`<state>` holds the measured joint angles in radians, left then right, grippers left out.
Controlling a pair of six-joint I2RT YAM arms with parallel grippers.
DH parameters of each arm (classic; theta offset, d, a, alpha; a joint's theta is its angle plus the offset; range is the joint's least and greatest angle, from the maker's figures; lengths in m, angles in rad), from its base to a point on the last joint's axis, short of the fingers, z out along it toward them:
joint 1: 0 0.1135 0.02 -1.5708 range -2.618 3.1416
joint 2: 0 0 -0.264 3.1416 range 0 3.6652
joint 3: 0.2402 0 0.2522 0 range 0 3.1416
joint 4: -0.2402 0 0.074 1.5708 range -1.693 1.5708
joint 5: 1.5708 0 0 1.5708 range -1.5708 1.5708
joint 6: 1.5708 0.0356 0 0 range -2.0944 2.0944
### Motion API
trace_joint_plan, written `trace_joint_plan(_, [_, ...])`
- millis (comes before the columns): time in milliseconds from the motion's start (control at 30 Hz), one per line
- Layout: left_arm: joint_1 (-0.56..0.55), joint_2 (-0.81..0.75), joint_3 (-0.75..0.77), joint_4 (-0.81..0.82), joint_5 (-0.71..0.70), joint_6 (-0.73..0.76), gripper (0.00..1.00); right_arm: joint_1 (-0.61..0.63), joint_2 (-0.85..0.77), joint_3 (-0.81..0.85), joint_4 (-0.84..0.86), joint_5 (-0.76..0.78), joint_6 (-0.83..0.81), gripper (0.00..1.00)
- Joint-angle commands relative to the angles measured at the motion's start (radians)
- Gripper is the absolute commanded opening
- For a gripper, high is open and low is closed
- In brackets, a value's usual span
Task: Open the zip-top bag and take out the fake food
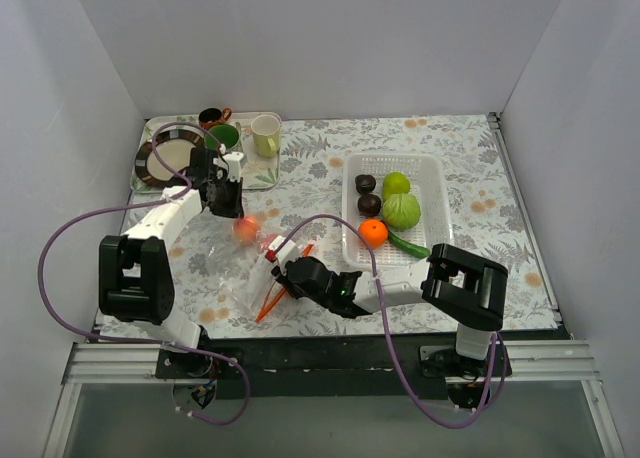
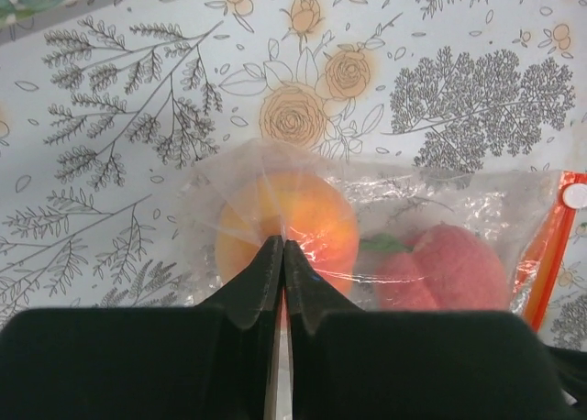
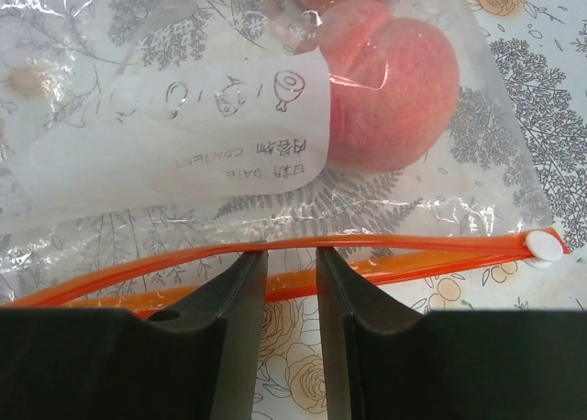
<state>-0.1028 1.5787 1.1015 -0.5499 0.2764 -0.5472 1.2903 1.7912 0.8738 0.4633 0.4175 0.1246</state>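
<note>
The clear zip-top bag lies on the floral cloth between my two grippers. It holds an orange and a pink peach. My left gripper is shut on the bag's plastic at its closed end, over the orange; in the top view the left gripper is at the bag's far end. My right gripper is narrowly open at the mouth, its tips at the orange-red zip strip, whose two tracks are parted. The white slider sits at the right end. The peach lies beyond the strip.
A white perforated basket at right holds an orange, green fruits, two dark pieces and a green pod. A tray at back left carries a plate, a cream mug and a green mug.
</note>
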Motion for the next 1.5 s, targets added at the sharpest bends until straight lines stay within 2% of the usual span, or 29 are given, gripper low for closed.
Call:
trace_joint_plan(0, [0.000,-0.020,0.057,-0.109,0.072,-0.008,0.00,-0.003,0.002,-0.012,0.029,0.033,0.010,0.38])
trace_joint_plan(33, [0.000,-0.035,0.075,-0.152,0.085,-0.013,0.00,-0.003,0.004,-0.013,0.029,0.043,0.013,0.41])
trace_joint_plan(67, [0.000,-0.046,0.102,-0.172,0.096,-0.016,0.00,-0.003,0.005,-0.018,0.029,0.046,0.017,0.51])
trace_joint_plan(167, [0.000,-0.069,0.159,-0.274,0.133,-0.028,0.00,-0.003,0.013,-0.025,0.032,0.073,0.026,0.64])
trace_joint_plan(267, [0.000,-0.086,0.172,-0.369,0.170,-0.025,0.00,-0.003,0.027,-0.030,0.041,0.092,0.027,0.69])
trace_joint_plan(533, [0.000,-0.108,0.138,-0.392,0.168,-0.008,0.00,-0.002,0.060,-0.032,0.049,0.103,0.047,0.71])
trace_joint_plan(833, [0.000,-0.004,-0.038,-0.202,-0.008,0.026,0.00,0.001,0.059,-0.015,0.132,0.034,-0.002,0.73])
trace_joint_plan(1033, [-0.002,0.049,-0.092,-0.114,-0.092,0.043,0.00,0.003,0.086,0.022,0.172,-0.014,-0.023,0.76])
trace_joint_plan(1467, [-0.061,0.081,-0.131,-0.073,-0.103,-0.008,0.00,0.001,0.155,0.125,0.193,-0.102,-0.051,0.79])
